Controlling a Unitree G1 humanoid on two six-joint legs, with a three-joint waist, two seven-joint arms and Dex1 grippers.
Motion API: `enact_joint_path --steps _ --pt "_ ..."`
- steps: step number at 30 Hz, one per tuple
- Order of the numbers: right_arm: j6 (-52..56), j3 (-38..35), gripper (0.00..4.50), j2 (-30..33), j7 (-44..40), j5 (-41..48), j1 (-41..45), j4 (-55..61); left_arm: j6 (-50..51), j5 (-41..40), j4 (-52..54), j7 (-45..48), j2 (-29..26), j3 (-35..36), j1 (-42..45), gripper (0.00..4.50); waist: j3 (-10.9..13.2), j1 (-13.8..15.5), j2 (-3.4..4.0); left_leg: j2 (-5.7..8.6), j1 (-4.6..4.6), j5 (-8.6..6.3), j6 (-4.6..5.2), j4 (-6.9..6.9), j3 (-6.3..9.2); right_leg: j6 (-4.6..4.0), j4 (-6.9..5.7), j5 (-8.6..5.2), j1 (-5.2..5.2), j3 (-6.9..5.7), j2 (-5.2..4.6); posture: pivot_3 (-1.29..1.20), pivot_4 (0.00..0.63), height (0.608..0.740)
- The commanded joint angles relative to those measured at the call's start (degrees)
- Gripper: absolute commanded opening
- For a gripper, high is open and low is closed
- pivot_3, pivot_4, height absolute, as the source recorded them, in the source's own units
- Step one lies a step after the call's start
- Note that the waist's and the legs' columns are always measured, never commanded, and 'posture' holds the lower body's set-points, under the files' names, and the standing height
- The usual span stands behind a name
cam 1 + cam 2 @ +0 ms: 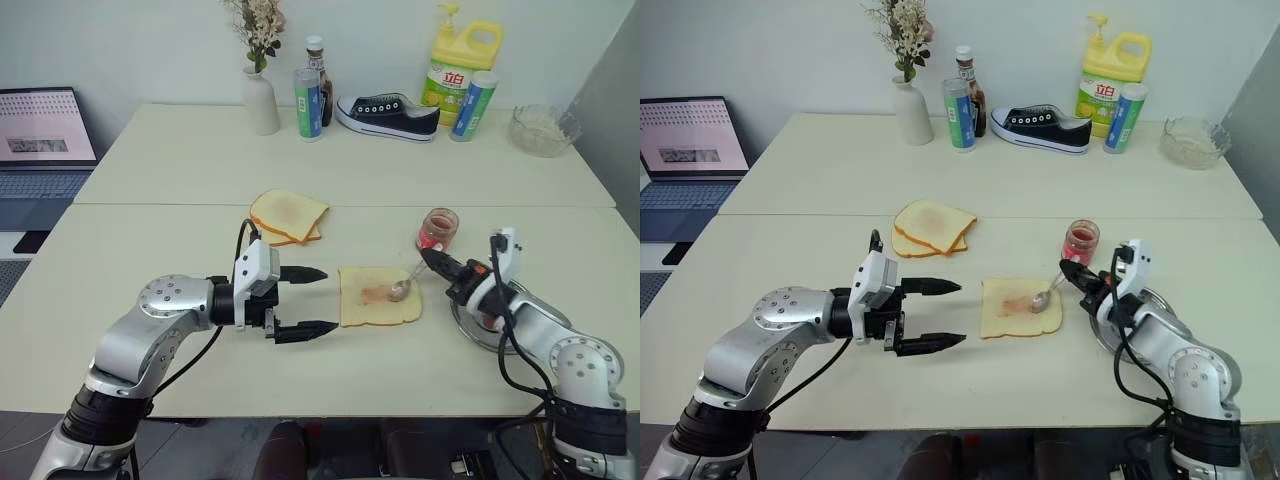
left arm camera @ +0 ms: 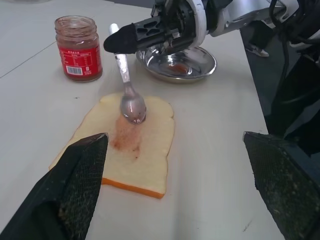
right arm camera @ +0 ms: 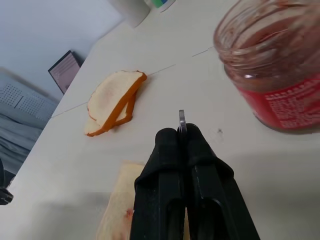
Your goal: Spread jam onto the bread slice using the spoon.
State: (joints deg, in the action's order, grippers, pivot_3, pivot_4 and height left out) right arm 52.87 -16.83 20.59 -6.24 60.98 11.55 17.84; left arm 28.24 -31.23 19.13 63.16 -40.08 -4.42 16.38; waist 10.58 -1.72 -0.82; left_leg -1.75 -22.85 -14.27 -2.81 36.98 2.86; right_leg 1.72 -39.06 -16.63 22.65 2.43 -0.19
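The pale bread slice (image 1: 378, 296) lies flat on the table in front of me, with a reddish jam smear (image 2: 127, 136) on it. My right gripper (image 1: 432, 259) is shut on the handle of the spoon (image 2: 128, 92). The spoon's bowl rests on the slice by the smear. The open jam jar (image 1: 438, 230) stands just behind the right gripper. My left gripper (image 1: 312, 300) hovers open just left of the slice, its fingers pointing at it with nothing between them.
A round steel dish (image 2: 177, 62) with a red smear sits under my right wrist. Two toasted slices (image 1: 288, 216) are stacked behind the bread. At the table's far edge stand a vase (image 1: 262, 100), bottles (image 1: 309, 103), a shoe (image 1: 388, 115), a yellow jug (image 1: 461, 66) and a glass bowl (image 1: 543, 130). A laptop (image 1: 42, 145) is at the left.
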Motion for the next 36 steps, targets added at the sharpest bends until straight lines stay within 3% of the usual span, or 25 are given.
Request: enact_joint_path --steps 1,10,16,25,36 --pt "0.27 -2.67 0.01 1.79 0.65 1.49 -0.47 2.57 -1.08 0.10 0.15 0.37 0.41 0.02 1.11 4.50 0.00 -0.01 0.00 0.00 0.01 0.00 0.00 0.00 -0.01 0.00 0.00 0.00 0.00 0.01 0.00 0.00 0.150 0.740" --pt "-2.27 -9.36 0.01 1.41 10.66 23.09 0.96 8.71 -1.49 0.74 -1.23 -0.25 3.47 -1.53 7.09 4.50 0.00 -0.05 -0.01 0.00 -0.01 0.00 0.00 0.00 0.02 0.00 0.00 0.00 -0.01 -0.01 0.01 0.00 0.150 0.740" --pt "-6.34 -16.45 0.01 7.27 14.78 26.12 -6.96 12.10 -2.47 3.83 -1.06 -0.81 7.74 -6.83 12.34 4.50 -0.01 0.34 -0.04 0.08 -0.07 0.00 0.00 0.02 -0.01 0.02 0.10 0.00 -0.05 0.00 -0.06 0.00 0.150 0.740" --pt "-10.99 -21.69 0.01 10.90 10.12 20.59 -18.40 9.03 -7.51 9.71 -7.29 -0.11 13.27 -13.28 15.89 4.50 -0.03 -0.28 0.01 0.03 0.10 0.01 0.02 0.01 -0.05 0.02 -0.01 0.00 -0.09 0.10 0.07 0.00 0.150 0.740" --pt "-15.00 -21.56 0.01 10.07 1.00 10.46 -18.94 -4.98 -8.88 10.97 -8.41 1.53 13.85 -13.27 15.51 4.50 -0.04 -0.08 0.03 0.05 0.14 0.02 0.04 0.02 -0.06 0.02 0.05 0.00 -0.18 0.09 0.05 0.00 0.150 0.740"
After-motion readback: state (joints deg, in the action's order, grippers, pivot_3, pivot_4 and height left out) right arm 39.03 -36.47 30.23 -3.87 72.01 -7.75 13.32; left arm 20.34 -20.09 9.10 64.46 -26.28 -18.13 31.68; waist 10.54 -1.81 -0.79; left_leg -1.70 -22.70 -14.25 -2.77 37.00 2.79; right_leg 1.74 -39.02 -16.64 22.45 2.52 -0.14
